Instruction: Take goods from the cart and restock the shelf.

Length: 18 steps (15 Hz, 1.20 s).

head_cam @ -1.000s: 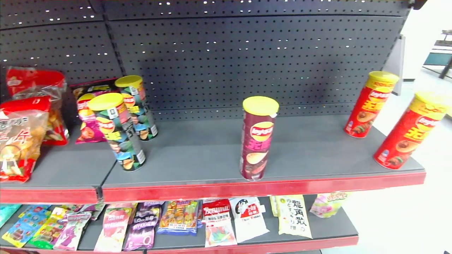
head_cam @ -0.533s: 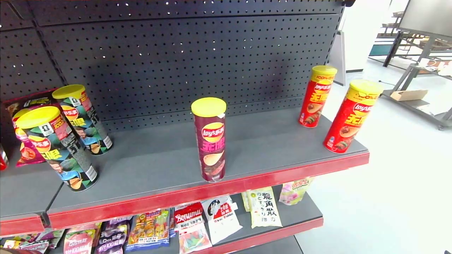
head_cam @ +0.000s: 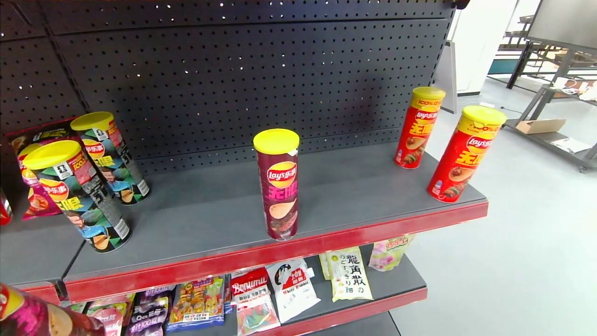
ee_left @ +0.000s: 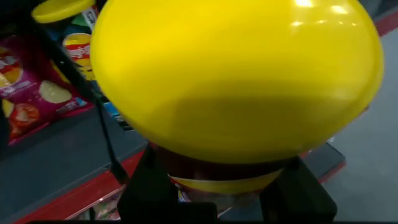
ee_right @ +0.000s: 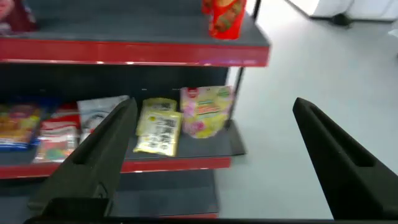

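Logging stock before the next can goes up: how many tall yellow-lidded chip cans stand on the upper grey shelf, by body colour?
Teal patterned chip cans, yellow lids: 2
Maroon chip can, yellow lid: 1
Red chip cans, yellow lids: 2
Total: 5
Uncounted: another maroon can held in the left gripper.
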Available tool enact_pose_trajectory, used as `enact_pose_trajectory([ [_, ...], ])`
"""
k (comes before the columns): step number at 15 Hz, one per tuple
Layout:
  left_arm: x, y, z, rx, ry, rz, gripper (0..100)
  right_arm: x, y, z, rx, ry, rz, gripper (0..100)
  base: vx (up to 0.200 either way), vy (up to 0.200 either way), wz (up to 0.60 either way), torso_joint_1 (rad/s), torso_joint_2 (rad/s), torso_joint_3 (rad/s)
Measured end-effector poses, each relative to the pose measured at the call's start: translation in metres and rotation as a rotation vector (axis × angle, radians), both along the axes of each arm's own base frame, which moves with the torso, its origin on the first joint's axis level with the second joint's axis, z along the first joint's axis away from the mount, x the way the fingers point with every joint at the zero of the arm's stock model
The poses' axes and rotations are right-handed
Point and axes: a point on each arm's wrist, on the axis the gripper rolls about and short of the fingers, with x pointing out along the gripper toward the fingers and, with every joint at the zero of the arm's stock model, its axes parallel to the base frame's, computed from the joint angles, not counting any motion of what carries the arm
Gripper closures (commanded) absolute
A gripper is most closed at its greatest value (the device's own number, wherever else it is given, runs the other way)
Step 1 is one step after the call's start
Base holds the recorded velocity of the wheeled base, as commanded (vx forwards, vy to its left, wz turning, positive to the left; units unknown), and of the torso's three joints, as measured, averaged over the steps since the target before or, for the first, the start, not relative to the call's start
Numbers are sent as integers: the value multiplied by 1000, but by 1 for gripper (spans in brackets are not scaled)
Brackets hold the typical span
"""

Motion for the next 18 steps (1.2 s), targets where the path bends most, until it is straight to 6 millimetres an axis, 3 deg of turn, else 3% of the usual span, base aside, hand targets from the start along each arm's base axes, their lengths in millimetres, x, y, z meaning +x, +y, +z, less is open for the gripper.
enact_pose_trajectory([
  [2,14,-4,3,-22,56,-41,100,2,1,-18,53,77,25,0,0,0,0,0,0,0],
  [11,58,-15,13,-61,161,-110,100,2,0,-22,79,79,22,0,0,0,0,0,0,0],
  [14,92,-23,20,-63,135,-114,100,2,0,-22,79,79,22,0,0,0,0,0,0,0],
  [18,154,-36,28,-67,156,-104,100,2,0,-22,79,79,21,0,0,0,0,0,0,0],
])
